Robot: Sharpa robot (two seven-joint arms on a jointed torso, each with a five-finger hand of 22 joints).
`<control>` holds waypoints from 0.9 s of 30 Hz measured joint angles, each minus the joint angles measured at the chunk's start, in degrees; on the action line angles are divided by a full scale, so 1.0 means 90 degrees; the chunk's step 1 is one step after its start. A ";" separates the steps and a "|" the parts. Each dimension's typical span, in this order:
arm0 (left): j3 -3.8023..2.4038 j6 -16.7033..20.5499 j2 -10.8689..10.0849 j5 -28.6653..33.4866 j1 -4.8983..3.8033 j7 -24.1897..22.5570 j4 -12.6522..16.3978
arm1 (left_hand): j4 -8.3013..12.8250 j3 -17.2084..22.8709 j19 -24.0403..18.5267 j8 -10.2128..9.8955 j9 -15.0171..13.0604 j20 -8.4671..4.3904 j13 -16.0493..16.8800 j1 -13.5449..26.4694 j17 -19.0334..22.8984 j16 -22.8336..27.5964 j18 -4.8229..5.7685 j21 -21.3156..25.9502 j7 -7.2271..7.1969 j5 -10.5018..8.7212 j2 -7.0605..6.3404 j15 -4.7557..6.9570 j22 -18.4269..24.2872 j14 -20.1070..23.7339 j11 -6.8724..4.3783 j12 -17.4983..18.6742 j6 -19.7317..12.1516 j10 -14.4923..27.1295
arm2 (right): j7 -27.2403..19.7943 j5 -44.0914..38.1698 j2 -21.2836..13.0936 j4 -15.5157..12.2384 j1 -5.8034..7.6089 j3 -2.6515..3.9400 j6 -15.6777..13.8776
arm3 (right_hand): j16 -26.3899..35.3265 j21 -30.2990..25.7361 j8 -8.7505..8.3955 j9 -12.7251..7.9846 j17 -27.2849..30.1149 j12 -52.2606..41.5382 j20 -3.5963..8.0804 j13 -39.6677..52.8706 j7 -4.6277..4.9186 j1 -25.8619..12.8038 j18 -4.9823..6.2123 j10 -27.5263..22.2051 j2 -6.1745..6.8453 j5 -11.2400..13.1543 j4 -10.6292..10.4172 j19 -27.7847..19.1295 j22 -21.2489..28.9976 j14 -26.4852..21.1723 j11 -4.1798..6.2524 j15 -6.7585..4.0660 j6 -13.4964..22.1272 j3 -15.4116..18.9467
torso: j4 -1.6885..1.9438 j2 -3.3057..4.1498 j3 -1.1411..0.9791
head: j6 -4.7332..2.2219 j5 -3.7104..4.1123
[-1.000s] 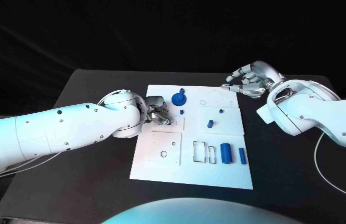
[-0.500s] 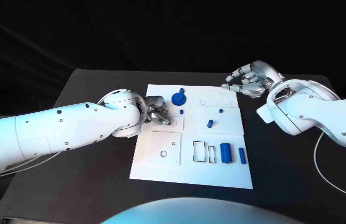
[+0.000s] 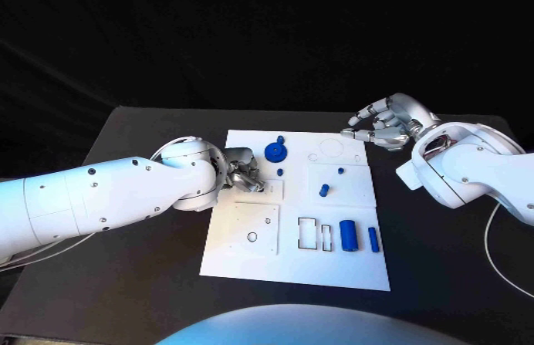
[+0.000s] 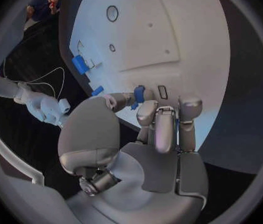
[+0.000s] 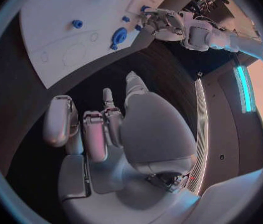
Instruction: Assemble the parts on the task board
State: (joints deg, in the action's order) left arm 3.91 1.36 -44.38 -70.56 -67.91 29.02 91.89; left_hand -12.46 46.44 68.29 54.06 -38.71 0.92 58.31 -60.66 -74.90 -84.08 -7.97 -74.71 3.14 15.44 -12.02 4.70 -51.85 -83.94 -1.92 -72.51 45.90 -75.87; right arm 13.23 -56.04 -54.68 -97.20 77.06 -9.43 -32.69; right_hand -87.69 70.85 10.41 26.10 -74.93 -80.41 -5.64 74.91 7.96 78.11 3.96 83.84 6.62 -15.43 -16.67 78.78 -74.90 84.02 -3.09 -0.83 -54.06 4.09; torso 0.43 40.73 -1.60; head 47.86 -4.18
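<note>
A small blue part [image 4: 139,93] is pinched between the fingertips of the left hand [image 3: 241,171] over the board's [image 3: 292,272] left edge. The right hand [image 3: 384,129] is held above the desk [image 3: 145,283] off the board's far right corner, fingers loosely curled, nothing gripped. Other parts [image 3: 349,236] lie on the board.

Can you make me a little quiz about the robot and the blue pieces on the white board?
1. True or false: the right hand is holding a blue piece.
2. Which hand is over the white board? A) left hand B) right hand C) both
3. Fill in: in the head view, the round blue piece lies near the board's ____ edge (far or near).

Key:
1. False; it holds nothing, out over the black table.
2. A
3. far
</note>
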 measured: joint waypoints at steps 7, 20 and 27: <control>-0.0001 -0.0023 0.0018 0.0030 -0.0004 0.0000 -0.0030 | 0.0067 0.0104 0.0000 0.0000 0.0012 0.0000 0.0061 0.0092 0.0000 0.0000 0.0000 0.0000 -0.0041 0.0000 -0.0042 0.0000 -0.0009 0.0000 -0.0014 -0.0030 0.0050 -0.0059 | 0.0001 0.0000 -0.0008 -0.0005 0.0000 0.0000 0.0000 | 0.0025 0.0000 0.0000 0.0000 0.0001 0.0000 0.0000 0.0000 0.0000 0.0000 0.0000 0.0000 0.0000 0.0000 0.0000 0.0000 -0.0005 0.0000 0.0000 0.0000 0.0000 0.0000 | 0.0000 0.0002 0.0000 | 0.0005 0.0009; -0.0004 -0.0043 0.0077 0.0096 -0.0010 0.0016 -0.0114 | 0.0305 0.0341 0.0000 0.0000 0.0034 0.0000 0.0067 0.0280 0.0000 0.0000 0.0000 0.0000 -0.0073 -0.0055 -0.0093 0.0047 -0.0007 0.0000 -0.0037 -0.0055 0.0065 -0.0082 | 0.0002 0.0000 -0.0018 -0.0012 0.0000 0.0000 0.0000 | 0.0025 -0.0005 0.0000 -0.0002 0.0002 0.0000 0.0000 -0.0001 0.0000 0.0000 0.0000 0.0000 0.0000 0.0000 -0.0007 0.0000 -0.0004 0.0000 0.0000 0.0000 0.0000 0.0007 | 0.0000 0.0003 -0.0001 | 0.0022 0.0017; -0.0006 -0.0055 0.0091 0.0117 -0.0012 0.0022 -0.0140 | 0.0305 0.0342 0.0000 0.0000 0.0049 0.0000 0.0070 0.0335 0.0000 0.0000 0.0000 0.0000 -0.0084 -0.0055 -0.0083 0.0047 -0.0003 0.0000 -0.0037 -0.0055 0.0058 -0.0082 | 0.0002 0.0000 -0.0027 -0.0018 0.0000 0.0000 -0.0001 | 0.0025 -0.0022 0.0000 -0.0002 0.0002 0.0000 0.0000 -0.0001 0.0000 0.0000 0.0000 0.0000 0.0000 0.0000 -0.0018 0.0000 -0.0004 0.0000 0.0000 0.0000 0.0000 0.0018 | 0.0000 0.0002 0.0000 | 0.0029 0.0025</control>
State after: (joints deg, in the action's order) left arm 3.86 0.86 -43.57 -69.50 -68.01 29.21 90.63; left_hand -9.71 49.51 68.29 54.06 -38.27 0.92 58.94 -57.64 -74.90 -84.08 -7.97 -74.71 2.38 14.94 -12.77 5.12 -51.88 -83.94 -2.25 -73.01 46.43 -76.61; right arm 13.24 -56.04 -54.92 -97.36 77.06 -9.43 -32.70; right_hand -87.46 70.66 10.41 26.09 -74.91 -80.41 -5.64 74.90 7.96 78.11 3.96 83.84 6.63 -15.43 -16.84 78.78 -74.94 84.02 -3.09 -0.82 -54.06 4.26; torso 0.43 40.75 -1.60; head 48.12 -3.96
